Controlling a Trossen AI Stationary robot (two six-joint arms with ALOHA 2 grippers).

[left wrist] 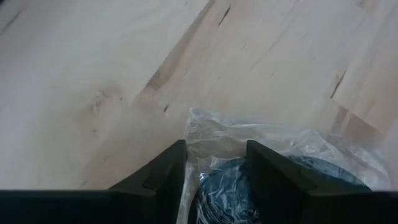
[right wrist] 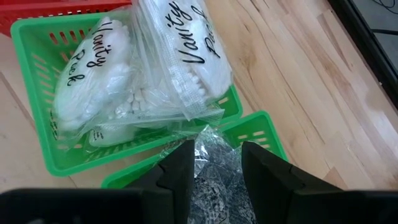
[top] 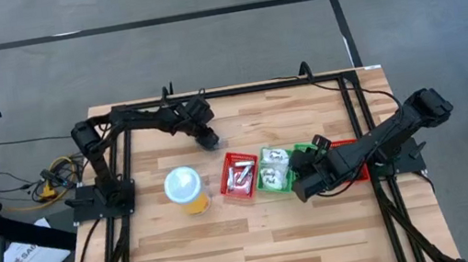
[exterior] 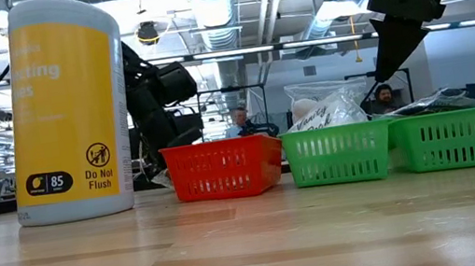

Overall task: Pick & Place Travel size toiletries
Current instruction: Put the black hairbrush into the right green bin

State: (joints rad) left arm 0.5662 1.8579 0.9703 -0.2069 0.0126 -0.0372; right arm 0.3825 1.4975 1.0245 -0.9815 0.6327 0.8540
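we are mid-pick: our left claw (left wrist: 214, 171), fingers spread, straddles a bagged dark disc (left wrist: 273, 180) on the bare tabletop (left wrist: 93, 74). next it must close. our right claw (right wrist: 217, 165) hangs spread above the green bin (right wrist: 37, 43) beside the vanity packs (right wrist: 186, 56).

Two dark arms on black frames

Both arms are matte black and jointed; each end effector (left wrist: 214, 180) (right wrist: 217, 171) has two broad, angular black fingers.
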